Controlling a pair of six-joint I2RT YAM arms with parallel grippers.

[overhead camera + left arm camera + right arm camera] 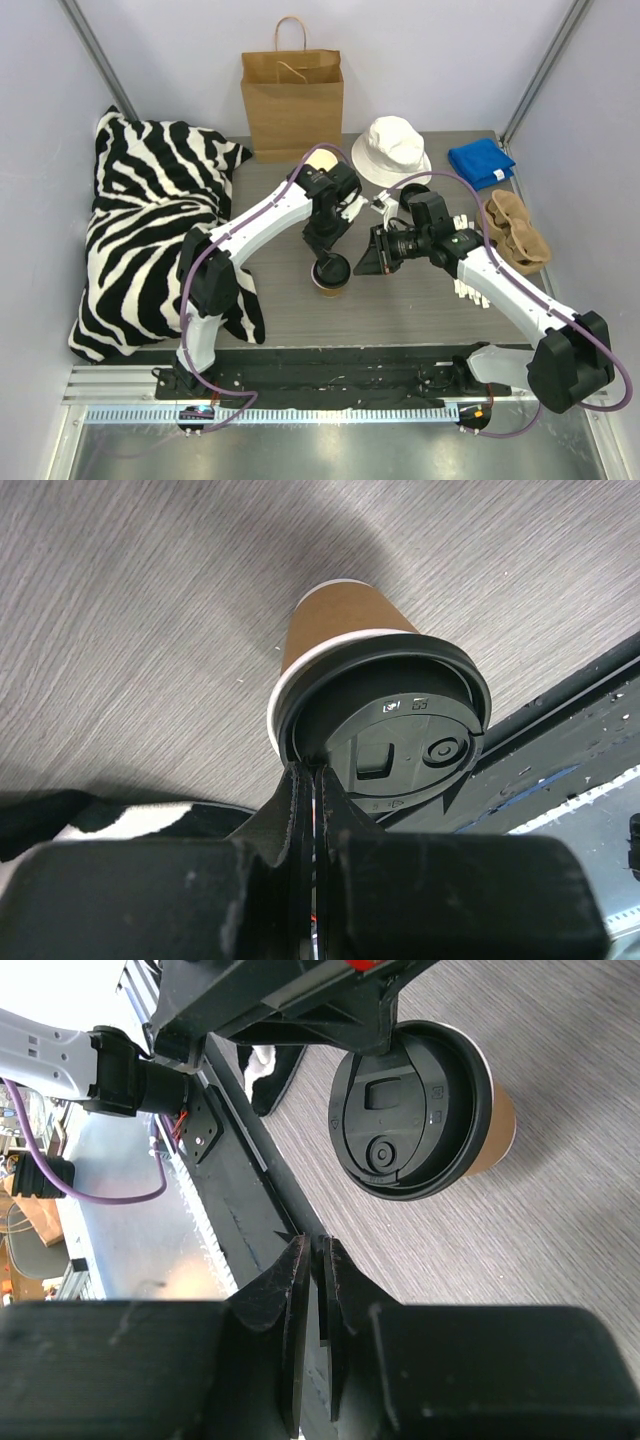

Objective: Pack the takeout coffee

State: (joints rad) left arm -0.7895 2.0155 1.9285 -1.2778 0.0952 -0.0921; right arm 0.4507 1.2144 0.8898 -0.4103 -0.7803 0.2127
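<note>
The kraft-brown takeout coffee, black lid loose on its cream rim, sits at the closed left tool's tips, ahead of the near-closed, empty right tool.

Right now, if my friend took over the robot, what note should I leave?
Left tool: shut, nothing between its fingers, tips at the edge of the lid.
Right tool: nearly shut, empty, hovering beside the cup.
Coffee cup: upright on the table between the arms, lid on top.
Not done: the lid still has to be pressed on.
Left: nothing is packed yet. The paper bag stands at the back, and the cup probably goes in there.
</note>
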